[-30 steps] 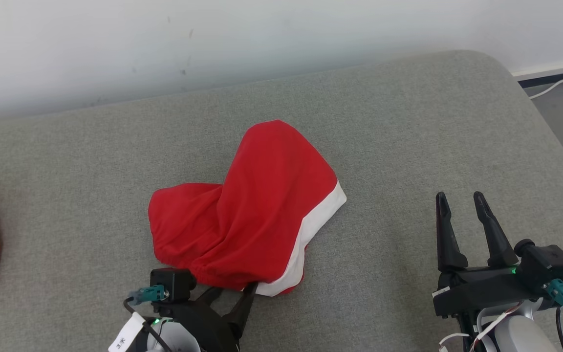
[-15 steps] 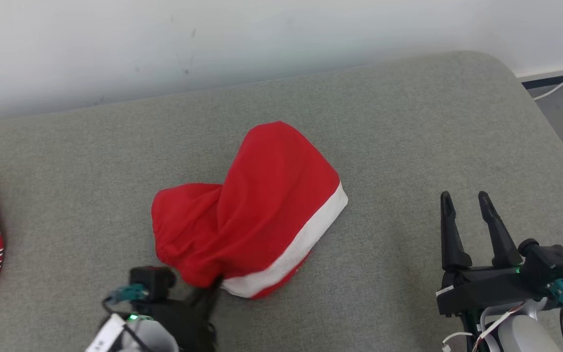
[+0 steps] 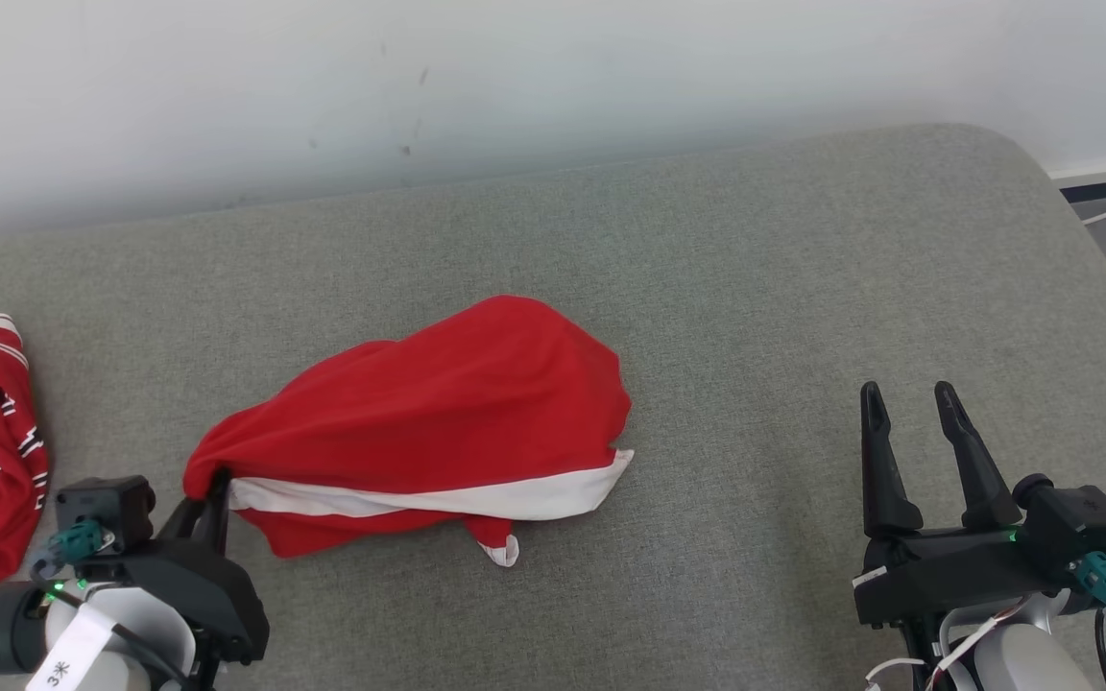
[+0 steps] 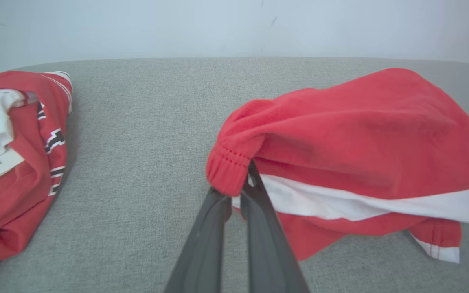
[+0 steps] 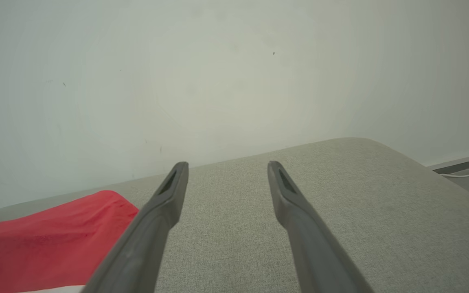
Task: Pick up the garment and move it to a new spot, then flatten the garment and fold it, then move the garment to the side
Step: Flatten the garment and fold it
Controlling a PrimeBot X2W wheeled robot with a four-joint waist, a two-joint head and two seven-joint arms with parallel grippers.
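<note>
garment [image 3: 419, 422] is trailing to the right of your left gripper [image 3: 215, 485], which has just pinched its ribbed hem [image 4: 228, 171] and is dragging it left over the grey cushion [image 3: 755, 288], so the relocating is getting under way; your right gripper [image 3: 906, 393] is waiting spread, well apart.

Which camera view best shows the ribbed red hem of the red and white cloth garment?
The left wrist view: the ribbed red hem sits close and central, pinched in the left gripper. The head view shows it small, at the left end of the red and white cloth garment. The right wrist view gives plain red cloth.
</note>
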